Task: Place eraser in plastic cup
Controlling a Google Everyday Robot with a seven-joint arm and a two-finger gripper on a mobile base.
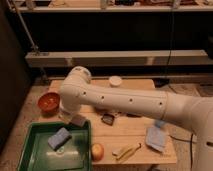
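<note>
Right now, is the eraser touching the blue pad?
Apart. Camera view shows bare tray between the eraser, at its back-right rim, and the pad. The hand is beside the eraser, below the arm.

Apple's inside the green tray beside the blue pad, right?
No: the camera view shows the apple on the table, outside the green tray by its right wall; the blue pad is inside. The gripper hangs at the tray's far right corner.

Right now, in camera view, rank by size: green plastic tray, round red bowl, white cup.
1. Green plastic tray
2. Round red bowl
3. White cup, farther back, so unsure
Gripper hangs at the tray's far rim.
</note>
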